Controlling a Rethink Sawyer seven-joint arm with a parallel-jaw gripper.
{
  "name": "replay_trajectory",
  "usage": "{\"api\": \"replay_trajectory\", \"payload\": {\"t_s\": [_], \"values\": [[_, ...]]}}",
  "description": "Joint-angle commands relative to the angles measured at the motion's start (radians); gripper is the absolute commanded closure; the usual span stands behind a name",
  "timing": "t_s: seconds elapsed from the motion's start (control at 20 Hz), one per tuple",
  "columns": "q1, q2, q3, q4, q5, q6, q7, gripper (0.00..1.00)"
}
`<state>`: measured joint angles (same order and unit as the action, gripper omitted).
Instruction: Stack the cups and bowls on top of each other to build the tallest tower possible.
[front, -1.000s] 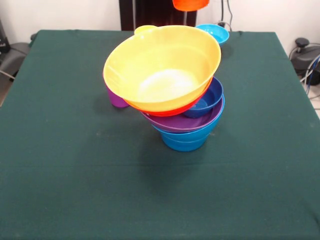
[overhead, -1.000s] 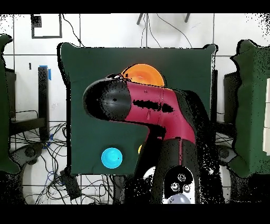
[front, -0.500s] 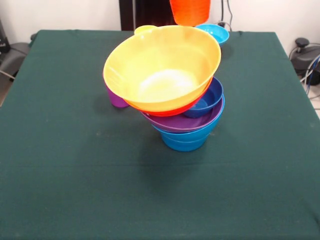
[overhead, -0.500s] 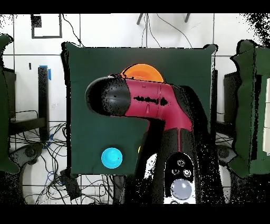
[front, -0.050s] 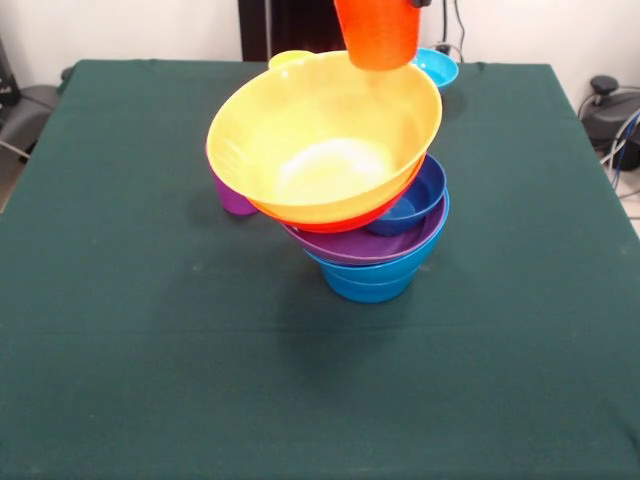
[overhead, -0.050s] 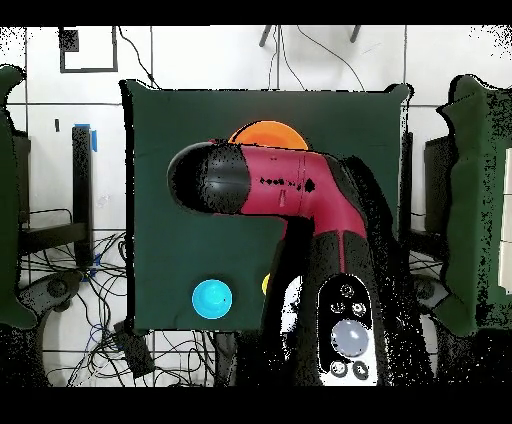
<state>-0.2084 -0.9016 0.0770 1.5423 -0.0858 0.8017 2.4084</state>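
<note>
The tower (front, -0.050s: 345, 190) stands mid-table and leans left: two blue bowls (front, -0.050s: 368, 282) at the bottom, then a purple bowl (front, -0.050s: 372, 246), a dark blue bowl (front, -0.050s: 415, 196), an orange bowl (front, -0.050s: 330, 220) and the large yellow bowl (front, -0.050s: 325, 135) on top. An orange cup (front, -0.050s: 378, 32) hangs upright above the yellow bowl's far rim. My gripper (front, -0.050s: 415, 3) holds it from above; only a black tip shows at the top edge. A purple cup (front, -0.050s: 231, 195) and a yellow cup (front, -0.050s: 289, 59) peek out behind the tower. Overhead, the arm (overhead, -0.050s: 270, 190) hides most of the tower (overhead, -0.050s: 264, 132).
A small cyan bowl (front, -0.050s: 434, 64) sits alone near the far edge of the green cloth (front, -0.050s: 150, 350); overhead the cyan bowl (overhead, -0.050s: 212, 298) lies near the robot's base. Cables and dark gear lie off the table's right side (front, -0.050s: 610, 110).
The orange cup has come down from the top edge toward the yellow bowl's far rim. Overhead, the arm has shifted slightly. The tower has not moved.
</note>
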Motion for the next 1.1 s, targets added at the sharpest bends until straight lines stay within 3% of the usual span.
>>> {"api": "replay_trajectory", "payload": {"t_s": [0.05, 0.35, 1.1], "values": [[-0.043, 0.028, 0.138, -0.036, -0.083, 0.002, -0.257, 1.00], [-0.070, 0.036, 0.170, -0.056, -0.104, 0.021, -0.268, 1.00], [-0.118, 0.079, 0.225, -0.021, -0.179, -0.057, -0.227, 1.00]]}}
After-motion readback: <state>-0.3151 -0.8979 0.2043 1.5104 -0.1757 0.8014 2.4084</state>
